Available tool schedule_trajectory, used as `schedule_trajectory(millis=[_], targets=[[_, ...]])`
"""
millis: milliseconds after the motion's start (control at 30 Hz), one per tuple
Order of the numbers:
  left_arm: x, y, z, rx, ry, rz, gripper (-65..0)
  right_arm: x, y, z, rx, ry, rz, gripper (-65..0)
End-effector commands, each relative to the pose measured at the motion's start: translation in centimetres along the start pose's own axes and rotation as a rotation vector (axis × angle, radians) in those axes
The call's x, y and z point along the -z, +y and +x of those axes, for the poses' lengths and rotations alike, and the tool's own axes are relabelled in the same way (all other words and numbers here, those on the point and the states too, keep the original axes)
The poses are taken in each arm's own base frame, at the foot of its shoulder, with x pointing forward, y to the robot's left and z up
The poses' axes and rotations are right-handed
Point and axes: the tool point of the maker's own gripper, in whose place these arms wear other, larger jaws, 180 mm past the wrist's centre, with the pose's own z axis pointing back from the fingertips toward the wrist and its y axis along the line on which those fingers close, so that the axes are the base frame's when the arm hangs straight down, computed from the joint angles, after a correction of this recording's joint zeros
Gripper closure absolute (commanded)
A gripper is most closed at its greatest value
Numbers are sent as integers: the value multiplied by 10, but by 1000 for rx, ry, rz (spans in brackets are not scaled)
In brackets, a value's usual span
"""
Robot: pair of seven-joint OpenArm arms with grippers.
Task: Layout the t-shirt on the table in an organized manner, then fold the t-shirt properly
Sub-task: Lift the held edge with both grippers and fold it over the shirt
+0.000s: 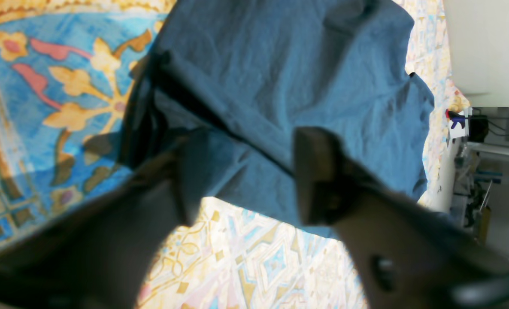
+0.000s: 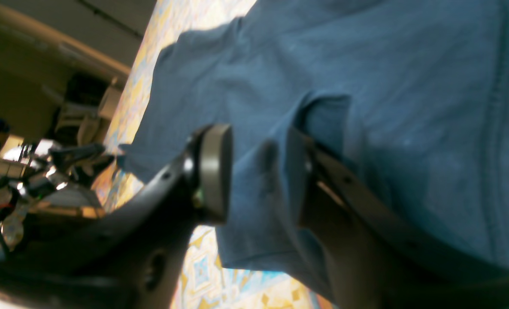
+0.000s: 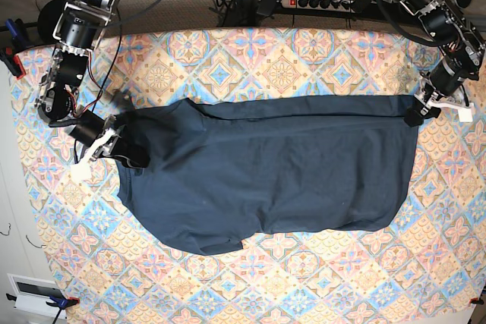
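Patterned table (image 3: 304,58) fills the base view — pastel diamond and floral medallions in orange, pink and blue, cables and a power strip (image 3: 323,1) along the top edge. T-shirt (image 3: 273,172), dark navy, spread flat across the middle of the frame, long axis running left to right; upper edge fairly straight, lower edge curved, a small flap of cloth at lower centre-left, bunched folds at the left end.

Right gripper (image 2: 259,171), at middle left of the base view, sits at the bunched left end of the shirt. Right wrist view: jaws parted, a raised fold of navy cloth standing in the gap, one finger (image 2: 213,171) clear of it — grip released, cloth not pinched.

Left gripper (image 1: 241,180), at upper right of the base view, at the shirt's upper right corner. Left wrist view: fingers spread apart, navy fabric lying beyond and between them, bright tablecloth visible underneath — not clamped on anything.
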Motion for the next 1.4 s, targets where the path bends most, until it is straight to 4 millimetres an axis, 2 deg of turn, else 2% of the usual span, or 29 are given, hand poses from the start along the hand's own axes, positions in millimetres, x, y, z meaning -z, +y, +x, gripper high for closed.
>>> schedule_trajectory(millis=[0, 133, 267, 433, 533, 600, 733, 800, 1000, 1367], targets=[[-6, -7, 17, 23, -43, -21, -379, -10, 3, 24, -37, -64, 1, -236], [-22, 3, 23, -27, -89, -33, -392, -19, -3, 29, -29, -91, -19, -240], [-45, 12, 30, -88, -126, -53, -392, -37, -17, 12, -1, -53, -67, -240], [-65, 32, 27, -78, -115, 8, -392, -47, -13, -15, -14, 9, -88, -240], [-59, 33, 15, -63, -65, 19, -392, -51, -12, -33, -9, 48, -96, -240], [-56, 31, 16, -46, -46, 20, -393, -47, -8, -45, -6, 85, -83, -240], [-44, 19, 15, -51, -42, -15, -393, -39, -2, -54, -16, 132, -59, -240], [-35, 14, 10, -48, -25, -19, -393, -39, -2, -55, -16, 135, -58, -240], [-16, 17, -7, -59, 6, 33, -393, -40, -2, -52, -25, 132, -61, -240], [-16, 25, -7, -52, -9, 75, -393, -41, -2, -53, -25, 136, -61, -240]])
